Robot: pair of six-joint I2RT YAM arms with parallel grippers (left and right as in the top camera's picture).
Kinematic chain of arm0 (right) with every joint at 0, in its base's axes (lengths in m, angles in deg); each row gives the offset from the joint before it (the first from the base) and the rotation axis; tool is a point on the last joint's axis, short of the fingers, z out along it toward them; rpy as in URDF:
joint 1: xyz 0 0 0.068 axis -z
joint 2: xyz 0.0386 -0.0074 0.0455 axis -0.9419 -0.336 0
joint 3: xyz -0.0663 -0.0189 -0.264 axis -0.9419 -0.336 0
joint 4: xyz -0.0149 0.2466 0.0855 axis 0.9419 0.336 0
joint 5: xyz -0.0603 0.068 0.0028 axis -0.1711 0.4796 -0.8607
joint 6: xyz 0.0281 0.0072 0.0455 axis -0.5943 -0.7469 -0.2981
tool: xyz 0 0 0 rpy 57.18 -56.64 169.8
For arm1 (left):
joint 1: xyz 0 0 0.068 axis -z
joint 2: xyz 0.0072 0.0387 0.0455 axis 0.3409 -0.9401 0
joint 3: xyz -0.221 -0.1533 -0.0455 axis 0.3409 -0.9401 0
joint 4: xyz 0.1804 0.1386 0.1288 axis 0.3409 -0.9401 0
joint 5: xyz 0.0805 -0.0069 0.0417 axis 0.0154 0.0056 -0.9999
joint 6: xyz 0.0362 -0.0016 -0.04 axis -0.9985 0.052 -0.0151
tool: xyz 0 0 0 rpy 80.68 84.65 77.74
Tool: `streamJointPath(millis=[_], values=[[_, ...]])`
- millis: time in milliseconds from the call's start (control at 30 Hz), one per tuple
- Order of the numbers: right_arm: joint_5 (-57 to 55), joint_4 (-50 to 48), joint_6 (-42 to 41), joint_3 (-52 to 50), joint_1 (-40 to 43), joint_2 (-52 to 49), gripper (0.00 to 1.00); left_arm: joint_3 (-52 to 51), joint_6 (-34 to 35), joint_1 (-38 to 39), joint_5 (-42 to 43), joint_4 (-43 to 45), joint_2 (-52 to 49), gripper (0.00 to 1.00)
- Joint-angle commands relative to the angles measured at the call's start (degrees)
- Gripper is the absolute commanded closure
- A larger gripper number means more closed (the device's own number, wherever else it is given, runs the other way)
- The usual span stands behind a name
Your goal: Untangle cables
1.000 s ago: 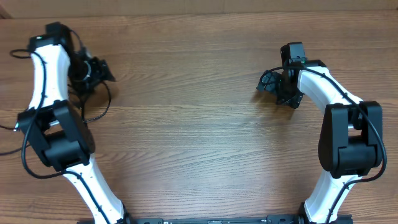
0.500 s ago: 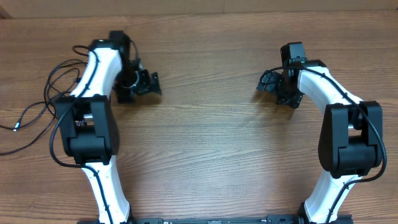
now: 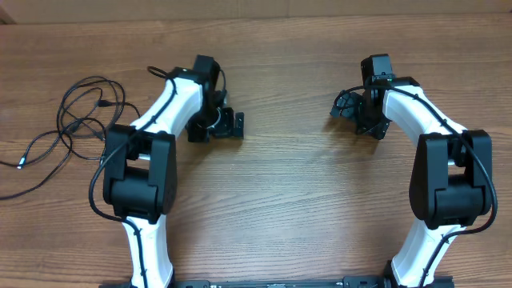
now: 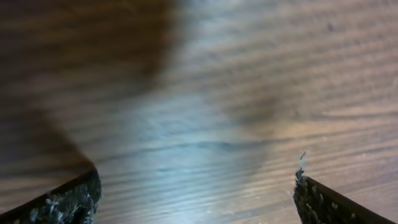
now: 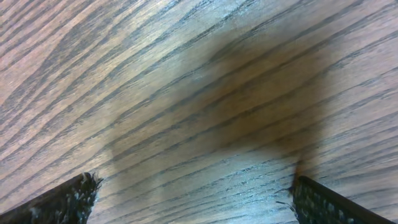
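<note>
Left gripper (image 3: 228, 126) and right gripper (image 3: 344, 106) are hovering with fingers open and empty, well clear of the cables (image 3: 76, 120); the left is moving away from the cables.

Wooden table (image 3: 280, 208), black cables (image 3: 80, 128) looped far left

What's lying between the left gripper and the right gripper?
Nothing; the overhead view shows only bare wooden table between the left gripper and the right gripper.
</note>
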Motion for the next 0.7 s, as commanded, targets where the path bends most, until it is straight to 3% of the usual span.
streamJointPath(millis=[0,300,667], values=[[-0.3,-0.2,-0.1,-0.3,-0.2,1.7,0.0,-5.7,0.1,2.7,-0.6,0.6,-3.6,0.0],[-0.3,-0.2,-0.1,-0.3,-0.2,1.7,0.0,-11.1,3.7,5.3,-12.1,2.4,-3.6,0.0],[-0.3,-0.2,0.0,-0.3,-0.2,1.7,0.0,-21.3,3.7,5.3,-20.5,19.4,-3.6,0.0]])
